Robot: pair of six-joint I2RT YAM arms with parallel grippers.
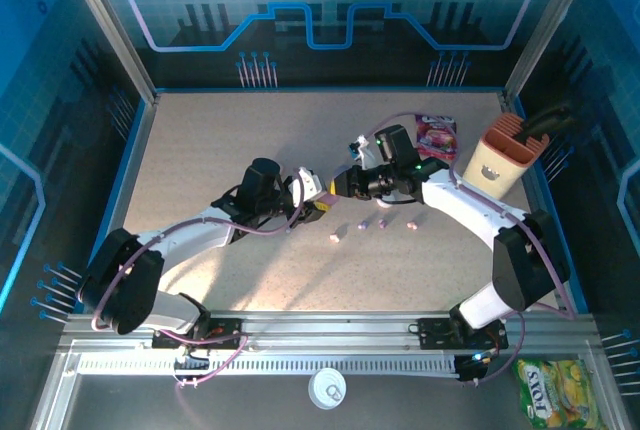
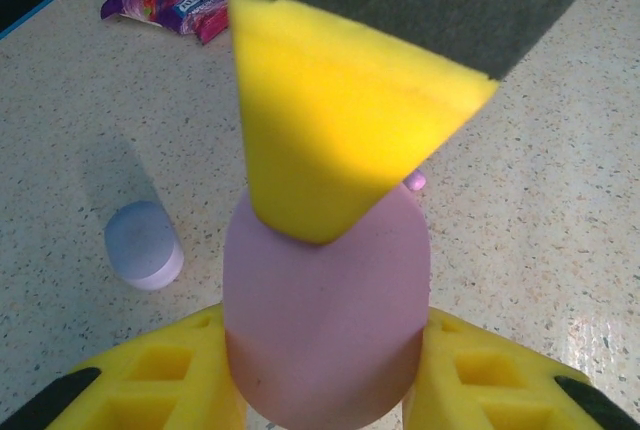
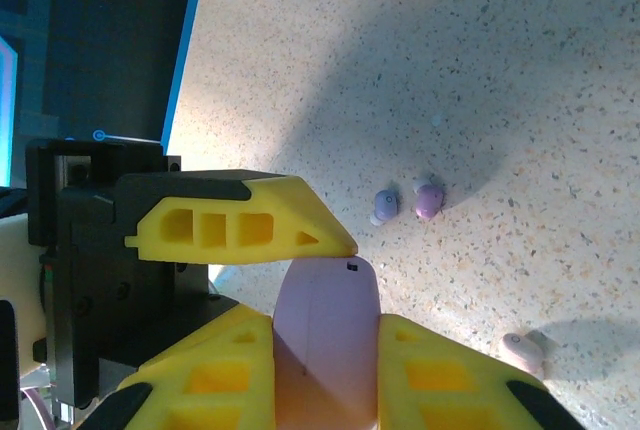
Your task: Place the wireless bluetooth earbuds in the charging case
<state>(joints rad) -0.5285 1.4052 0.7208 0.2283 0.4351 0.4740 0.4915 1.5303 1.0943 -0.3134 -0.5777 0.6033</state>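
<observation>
left wrist: the left hand [image 2: 325, 385] is clamped on the pink case [image 2: 325, 320], its yellow fingers [image 2: 165, 375] pressing either flank. a finger of the right hand comes down onto the case's top. one of the earbuds [image 2: 415, 181] peeks out from behind the case, on the counter [image 2: 540, 200]. a lilac case [image 2: 145, 245] stands well apart.

right wrist: the right hand [image 3: 325, 370] has its fingers tight against the case's two sides and looks closed on it. the left hand's finger lies across the case's upper end. three earbuds lie on the counter beyond, two close together and one off to the side, none in the case.

top: both hands meet mid-counter. a row of earbuds lies just in front of them, apart from the case.

the step looks like passing the case from the left hand to the right. to do it well, the right hand should have a steady hold on the case before the left lets go. squeeze lightly, since the smooth shell can slip out. keep the case low and clear of the earbuds so none get knocked away.
</observation>
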